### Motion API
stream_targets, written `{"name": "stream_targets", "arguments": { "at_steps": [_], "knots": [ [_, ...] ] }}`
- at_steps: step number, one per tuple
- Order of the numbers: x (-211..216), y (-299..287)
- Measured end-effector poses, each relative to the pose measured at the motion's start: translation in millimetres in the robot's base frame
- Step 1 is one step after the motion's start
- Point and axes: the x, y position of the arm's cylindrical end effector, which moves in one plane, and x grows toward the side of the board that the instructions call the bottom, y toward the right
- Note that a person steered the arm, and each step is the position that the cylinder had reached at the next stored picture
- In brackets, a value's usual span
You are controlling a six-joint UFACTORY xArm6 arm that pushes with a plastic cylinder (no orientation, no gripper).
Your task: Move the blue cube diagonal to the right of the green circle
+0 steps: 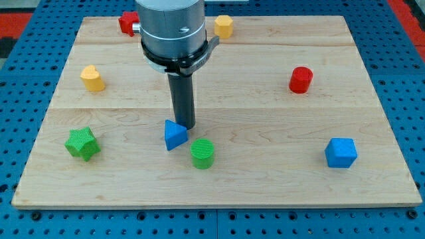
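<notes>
The blue cube [340,153] sits at the view's lower right on the wooden board [265,179]. The green circle, a ribbed cylinder [202,153], stands at the lower middle, far to the left of the cube. My tip [185,127] is at the end of the dark rod, just above and left of the green circle. It touches or nearly touches the top right edge of a blue triangular block [174,135]. The tip is far from the blue cube.
A green star block [82,143] lies at lower left. A yellow heart-like block [93,78] is at left. A red block [127,22] and a yellow block [224,26] sit at the top. A red cylinder [301,79] is at right.
</notes>
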Motion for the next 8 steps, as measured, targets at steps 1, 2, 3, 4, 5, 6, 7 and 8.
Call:
{"name": "stream_targets", "arguments": {
  "at_steps": [1, 2, 3, 4, 5, 6, 7, 8],
  "knots": [
    [8.2, -2.8],
    [14.0, -20.3],
    [23.3, -53.3],
    [28.5, -53.7],
    [7.3, -37.5],
    [-24.2, -65.2],
    [-20.2, -121.4],
    [-7.8, -165.7]
  ]
}}
